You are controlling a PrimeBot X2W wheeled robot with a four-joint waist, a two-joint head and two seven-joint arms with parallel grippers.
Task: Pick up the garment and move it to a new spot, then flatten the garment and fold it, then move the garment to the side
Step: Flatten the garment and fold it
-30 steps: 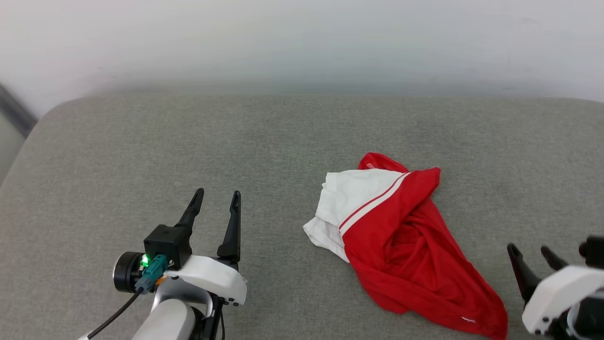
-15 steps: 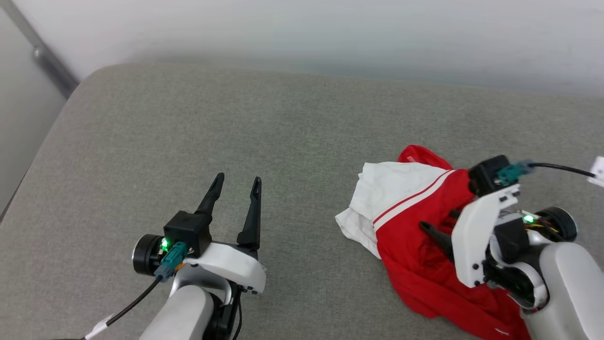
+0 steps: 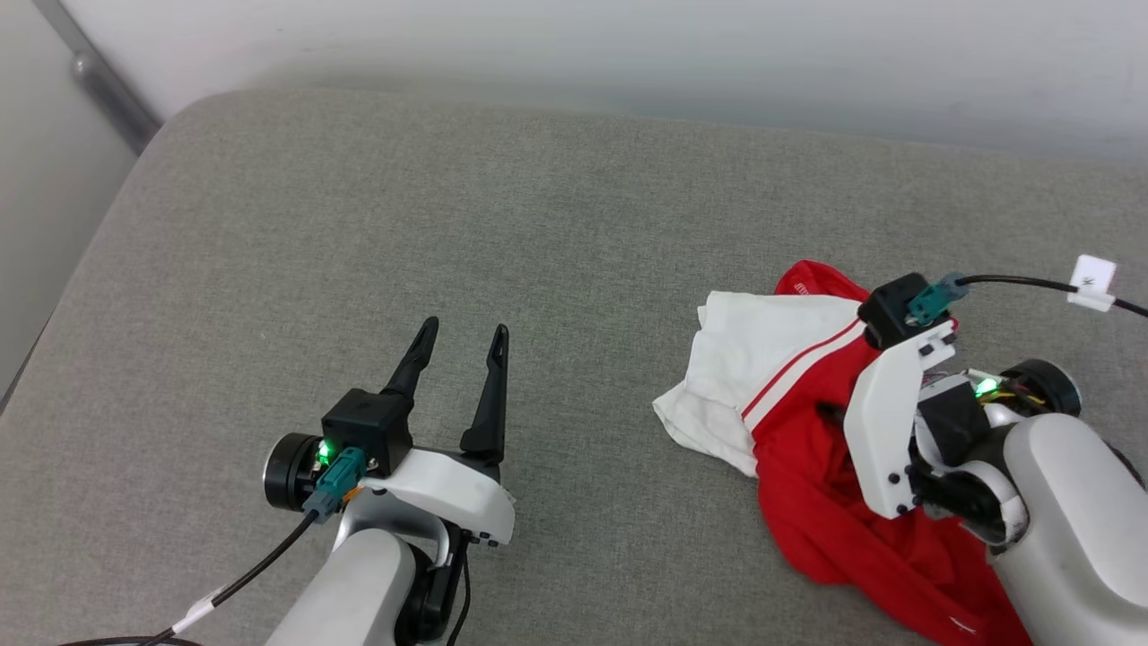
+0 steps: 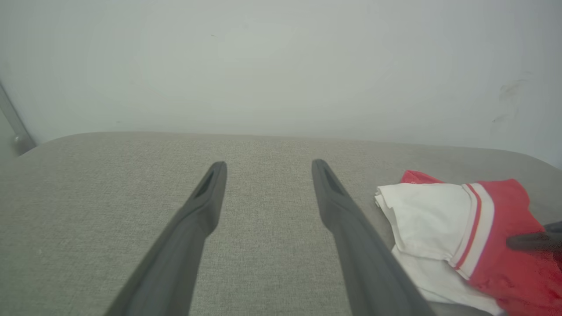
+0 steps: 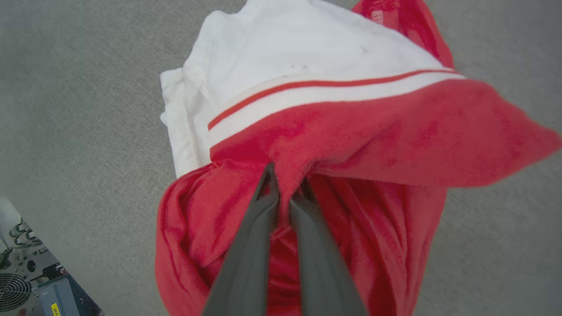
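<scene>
Right wrist view: right fingers [image 5: 252, 237] clamped on the garment [image 5: 373, 127] — left fingers [image 4: 193, 219] spread wide, holding nothing.

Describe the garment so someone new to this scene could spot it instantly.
On the wide grey cushion, look right, where the right gripper pinches cloth. The garment is that crumpled red shirt with a white, red-striped sleeve, bright against plain grey.

Both arms share pale grey rounded forearms [image 3: 359, 592], white moulded shells [image 3: 448, 493] dotted with small dark screws, black camera blocks [image 3: 368, 422] with teal plugs [image 3: 334, 475] and green lights [image 3: 325, 449], and black cables [image 3: 1013, 281] bearing white tags [image 3: 1092, 281], while the left gripper [image 3: 465, 326] shows two long, tapering dark fingers [image 3: 489, 395].
</scene>
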